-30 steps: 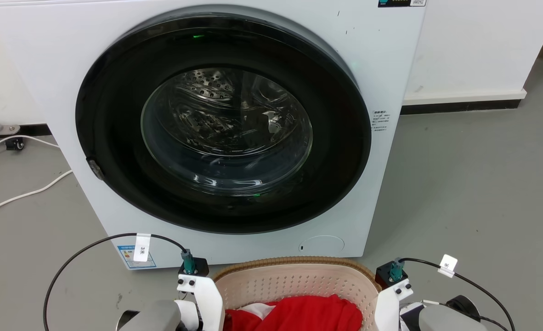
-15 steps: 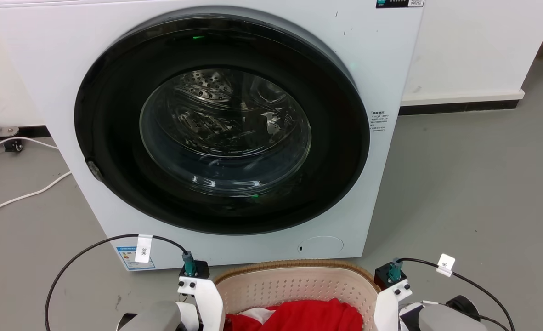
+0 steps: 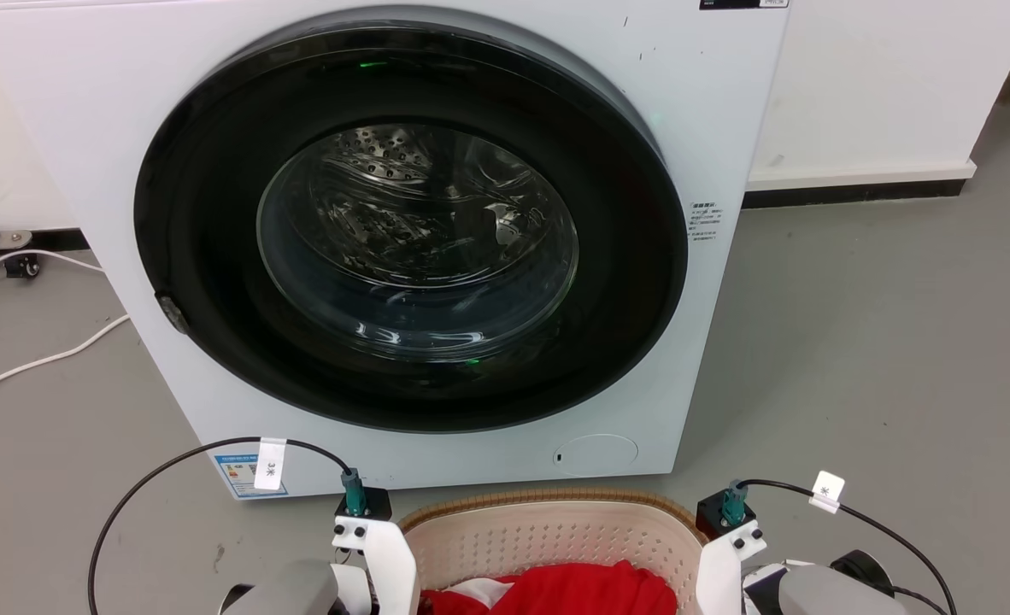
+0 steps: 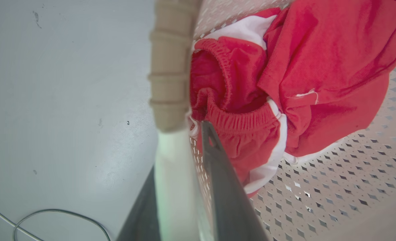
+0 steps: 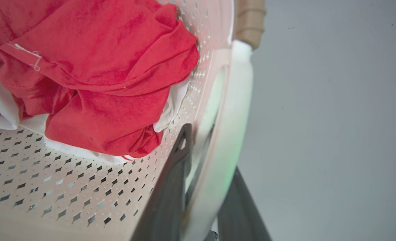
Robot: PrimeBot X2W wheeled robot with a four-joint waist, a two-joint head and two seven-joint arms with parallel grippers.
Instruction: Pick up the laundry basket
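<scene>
The laundry basket [image 3: 548, 499] is pale pink and perforated with a brown braided rim, and sits at the bottom middle of the head view, before the washing machine. Red and white clothes [image 3: 556, 589] lie in it. My left wrist [image 3: 372, 547] and right wrist [image 3: 727, 551] flank its two ends. In the left wrist view my left gripper [image 4: 179, 147] is shut on the basket's white handle [image 4: 174, 174], one finger inside the wall, one outside. In the right wrist view my right gripper [image 5: 214, 150] clamps the other white handle [image 5: 231, 127] the same way.
A white front-loading washing machine [image 3: 727, 128] with its round dark door [image 3: 411, 231] shut stands just beyond the basket. White cables [image 3: 35, 359] lie on the grey floor at the left. Open grey floor [image 3: 881, 342] spreads to the right, up to a white wall.
Both wrists and the basket sit slightly lower in the head view than a second ago. The washing machine has shifted only a little, so the view itself has barely moved.
</scene>
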